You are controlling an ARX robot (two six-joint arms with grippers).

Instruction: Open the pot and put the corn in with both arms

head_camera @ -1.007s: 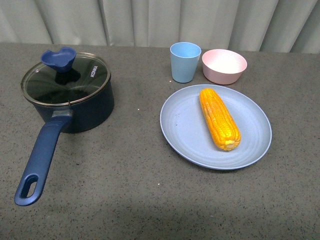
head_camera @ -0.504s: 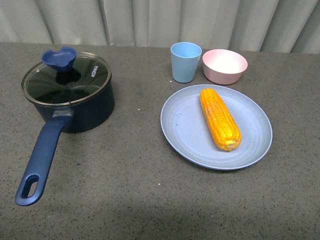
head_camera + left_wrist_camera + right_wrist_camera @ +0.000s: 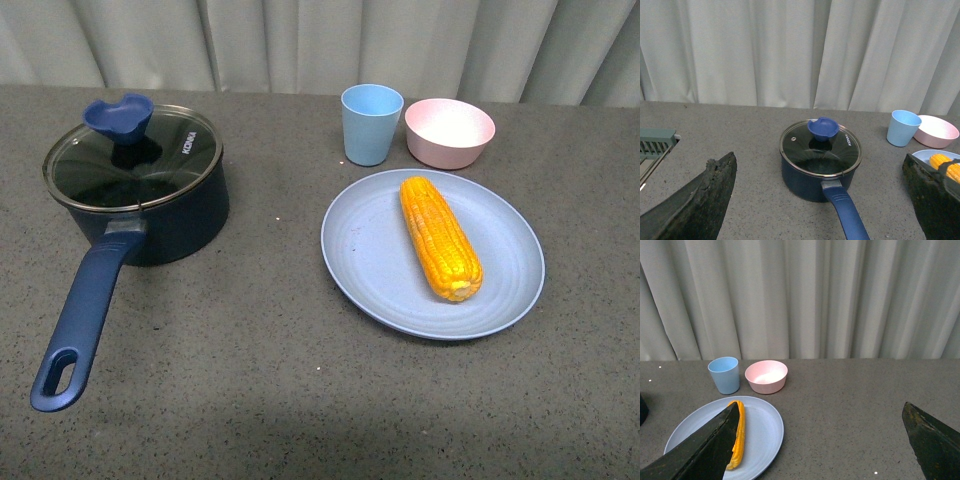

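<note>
The navy pot [image 3: 160,215] stands at the left of the table with its glass lid [image 3: 135,165] and blue knob [image 3: 119,115] on, its long handle [image 3: 78,315] pointing toward me. The corn [image 3: 439,236] lies on a pale blue plate [image 3: 370,260] at the right. Neither gripper shows in the front view. In the left wrist view my left gripper [image 3: 820,200] is open and empty, well back from the pot [image 3: 812,172]. In the right wrist view my right gripper [image 3: 822,442] is open and empty, to the right of the corn [image 3: 738,440].
A light blue cup [image 3: 371,124] and a pink bowl [image 3: 449,132] stand behind the plate. A curtain hangs along the table's far edge. A grey-green rack [image 3: 655,142] shows at the edge of the left wrist view.
</note>
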